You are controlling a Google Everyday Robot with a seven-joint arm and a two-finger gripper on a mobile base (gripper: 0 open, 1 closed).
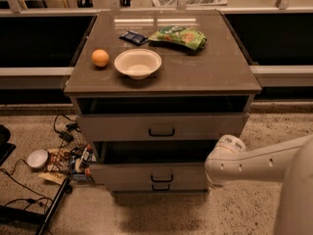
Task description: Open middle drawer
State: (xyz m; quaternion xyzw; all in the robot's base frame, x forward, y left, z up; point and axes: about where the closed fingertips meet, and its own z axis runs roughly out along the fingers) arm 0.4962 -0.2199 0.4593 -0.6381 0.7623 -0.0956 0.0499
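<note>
The middle drawer [146,172] is the second grey front on the cabinet, with a small black bar handle [161,178]. It stands pulled out, with a dark gap above its front. My white arm [254,163] reaches in from the right. Its rounded end joint [225,161] sits against the right end of the middle drawer. My gripper is hidden behind that joint. The taller top drawer [161,127] is slightly out. The lowest drawer's handle [161,187] shows just below the middle front.
On the cabinet top [220,72] lie an orange [100,58], a white bowl [138,62], a green bag [178,36] and a dark packet [133,37]. Cables, a small white bowl [37,158] and clutter [68,158] lie on the floor at the left.
</note>
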